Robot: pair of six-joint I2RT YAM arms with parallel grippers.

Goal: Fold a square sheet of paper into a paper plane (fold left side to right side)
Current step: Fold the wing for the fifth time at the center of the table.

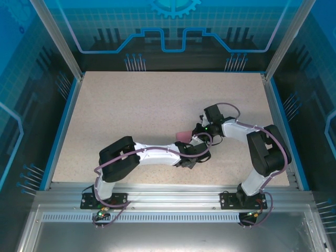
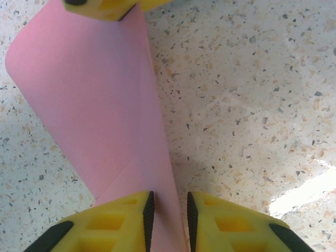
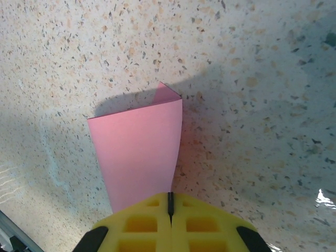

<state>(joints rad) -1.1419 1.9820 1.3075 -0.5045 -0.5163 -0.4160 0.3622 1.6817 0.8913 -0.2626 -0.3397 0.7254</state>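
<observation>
roughly in the middle of the tabletop (image 1: 131, 105), the left fingers (image 2: 149, 212) stand slightly open, a narrow gap between them, and the near end of the pink sheet of paper (image 2: 89, 105) shows through that gap. the sheet lies doubled over on the speckled surface, one long edge a soft curve rather than a sharp crease. at its other end the right fingers (image 3: 167, 210) are pressed fully together, pinching the paper.

A speckled beige table (image 1: 157, 105) sits inside blue-lit panels (image 1: 173, 31), a metal rail (image 1: 168, 202) along its near edge.
</observation>
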